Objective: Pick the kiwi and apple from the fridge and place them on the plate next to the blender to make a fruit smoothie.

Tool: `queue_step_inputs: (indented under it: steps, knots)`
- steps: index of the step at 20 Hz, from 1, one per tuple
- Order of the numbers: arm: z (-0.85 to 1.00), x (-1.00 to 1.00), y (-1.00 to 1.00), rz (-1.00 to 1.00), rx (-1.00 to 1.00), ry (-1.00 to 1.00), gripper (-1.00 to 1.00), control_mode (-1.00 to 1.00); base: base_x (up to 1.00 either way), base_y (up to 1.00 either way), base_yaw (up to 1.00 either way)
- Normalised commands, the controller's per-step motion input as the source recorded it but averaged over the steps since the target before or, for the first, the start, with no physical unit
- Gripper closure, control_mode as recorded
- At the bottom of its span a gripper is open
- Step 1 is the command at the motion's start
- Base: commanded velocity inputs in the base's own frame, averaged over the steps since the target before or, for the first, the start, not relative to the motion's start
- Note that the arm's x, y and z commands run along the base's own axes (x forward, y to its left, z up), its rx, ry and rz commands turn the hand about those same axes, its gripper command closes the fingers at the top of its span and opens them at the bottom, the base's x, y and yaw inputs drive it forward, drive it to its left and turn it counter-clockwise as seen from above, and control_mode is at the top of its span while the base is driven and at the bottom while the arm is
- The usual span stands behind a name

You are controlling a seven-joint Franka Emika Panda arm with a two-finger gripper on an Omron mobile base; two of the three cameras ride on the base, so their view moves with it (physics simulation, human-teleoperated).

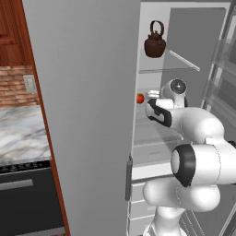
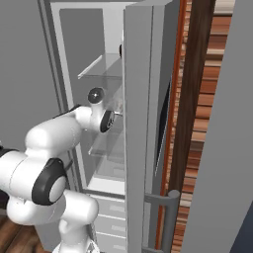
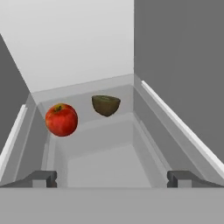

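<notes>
The kiwi [image 3: 106, 105] lay on a glass shelf inside the open fridge [image 1: 87, 115], with the apple [image 3: 61, 119] just beside it and apart from it; in the hand view the apple sat to the left and a little nearer, the kiwi closer to the centre line and slightly farther back; the kiwi's long axis ran across that view, roughly parallel to the line between the fingertips. The gripper [image 3: 112, 178] hung released, jaws spread wide with nothing between them, well short of both fruits and pointing into the shelf; from the left base view the apple [image 1: 140, 98] showed just beside the hand, with a dark kettle [image 1: 155, 41] on the shelf above. Reaching either fruit would, I judged, call for a straight advance forward.
</notes>
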Motion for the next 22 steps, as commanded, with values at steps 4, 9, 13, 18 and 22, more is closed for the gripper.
queue_step_inputs:
  steps: [4,9,13,18,22]
  knots:
    - [0.0,0.3,-0.08,0.0,0.01,0.05,-1.0,-1.0,0.0,0.0,0.0]
    - [0.0,0.31,-0.1,0.0,0.0,0.04,-1.0,-1.0,0.0,0.0,0.0]
    - [0.0,0.36,-0.03,0.0,0.0,0.07,-1.0,-1.0,0.0,0.0,0.0]
    - [-0.1,0.35,0.0,0.0,0.0,0.04,-1.0,-1.0,0.0,0.0,0.0]
    - [-0.21,0.34,0.0,0.0,0.0,0.01,-1.0,-1.0,0.0,0.0,0.0]
